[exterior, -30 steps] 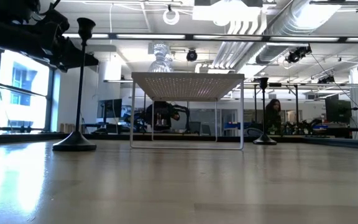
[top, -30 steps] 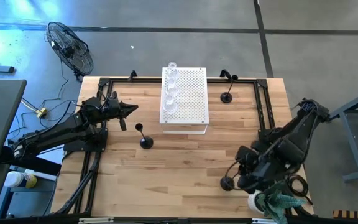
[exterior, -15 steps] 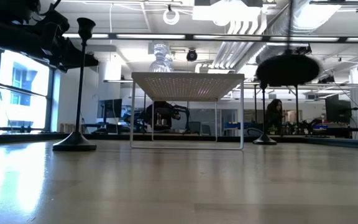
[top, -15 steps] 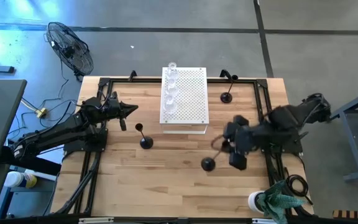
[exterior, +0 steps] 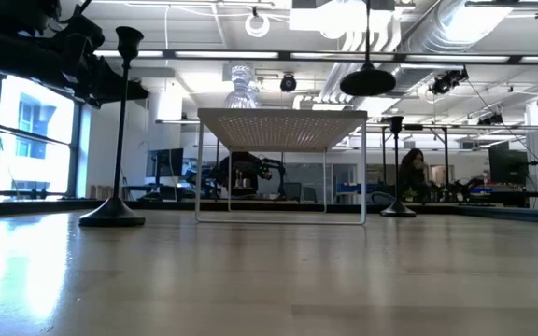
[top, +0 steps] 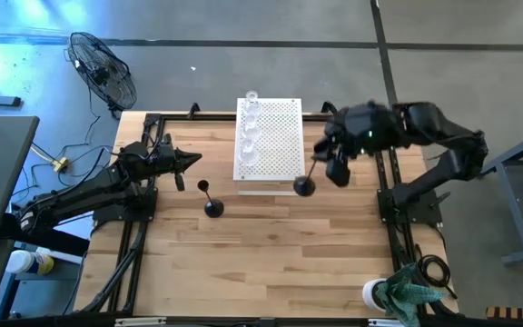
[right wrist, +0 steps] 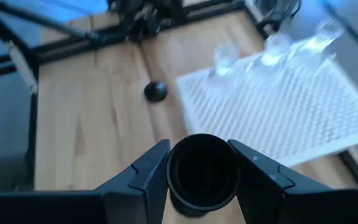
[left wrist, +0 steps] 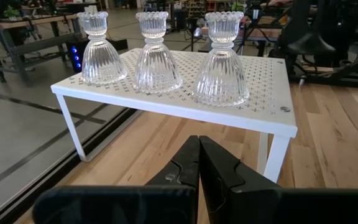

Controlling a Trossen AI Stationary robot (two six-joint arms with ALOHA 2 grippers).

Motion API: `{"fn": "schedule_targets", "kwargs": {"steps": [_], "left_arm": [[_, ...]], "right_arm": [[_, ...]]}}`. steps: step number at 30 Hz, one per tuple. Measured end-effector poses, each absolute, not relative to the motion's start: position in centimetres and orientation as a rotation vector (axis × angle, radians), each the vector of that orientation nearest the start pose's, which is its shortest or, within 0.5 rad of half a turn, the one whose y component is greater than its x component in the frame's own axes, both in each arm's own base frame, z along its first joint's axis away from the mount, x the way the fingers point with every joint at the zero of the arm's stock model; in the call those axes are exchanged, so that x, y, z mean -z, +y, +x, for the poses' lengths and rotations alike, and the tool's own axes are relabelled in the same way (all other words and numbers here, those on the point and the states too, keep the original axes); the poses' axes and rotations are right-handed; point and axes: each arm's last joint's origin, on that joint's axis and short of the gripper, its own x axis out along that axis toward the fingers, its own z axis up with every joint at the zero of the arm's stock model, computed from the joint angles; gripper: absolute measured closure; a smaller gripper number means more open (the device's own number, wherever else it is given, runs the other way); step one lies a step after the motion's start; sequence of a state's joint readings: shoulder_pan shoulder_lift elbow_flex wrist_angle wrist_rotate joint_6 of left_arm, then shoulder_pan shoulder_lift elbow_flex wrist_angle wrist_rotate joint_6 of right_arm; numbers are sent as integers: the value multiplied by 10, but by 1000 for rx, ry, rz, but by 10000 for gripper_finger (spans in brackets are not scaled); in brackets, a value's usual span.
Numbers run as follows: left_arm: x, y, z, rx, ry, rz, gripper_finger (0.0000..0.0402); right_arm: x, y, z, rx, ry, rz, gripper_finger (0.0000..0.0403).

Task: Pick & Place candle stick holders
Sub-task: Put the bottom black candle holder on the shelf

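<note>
The board was white, dotted with fine holes. On it stood three clear ribbed glass holders; beside it, black holders on pale wood table.

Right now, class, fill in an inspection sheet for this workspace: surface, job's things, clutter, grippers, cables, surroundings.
Surface: wooden table, with a white perforated board standing on legs.
Job's things: three glass holders on the board; one black holder standing beside the board on the left arm's side; another black holder near the table's far edge; a carried black holder in the air at the board's corner.
Clutter: a white tub and green cloth at the table's near right corner.
Grippers: left gripper shut, empty, waiting; right gripper part open around the carried black holder.
Cables: on the floor beside the table.
Surroundings: floor fan.
</note>
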State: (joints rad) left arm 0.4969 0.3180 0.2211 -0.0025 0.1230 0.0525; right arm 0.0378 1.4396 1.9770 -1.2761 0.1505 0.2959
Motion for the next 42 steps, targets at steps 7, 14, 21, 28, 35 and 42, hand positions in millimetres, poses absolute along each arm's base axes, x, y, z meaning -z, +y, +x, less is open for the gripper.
{"fn": "schedule_targets", "kwargs": {"steps": [7,14,21,28,35,42], "left_arm": [[-212,52,103,-371,106,24,401],[-212,52,103,-371,106,25,401],[-212,52,103,-371,114,22,401],[-212,52,103,-371,113,22,401],[-212,52,103,-371,113,22,401],[-212,52,103,-371,113,22,401]], "right_arm": [[-489,-33,245,273,662,172,254],[-484,-69,273,312,645,114,254],[-478,-119,288,395,613,77,254],[-469,-165,292,412,574,97,254],[-466,-198,288,441,530,92,254],[-465,-214,285,451,489,113,254]]}}
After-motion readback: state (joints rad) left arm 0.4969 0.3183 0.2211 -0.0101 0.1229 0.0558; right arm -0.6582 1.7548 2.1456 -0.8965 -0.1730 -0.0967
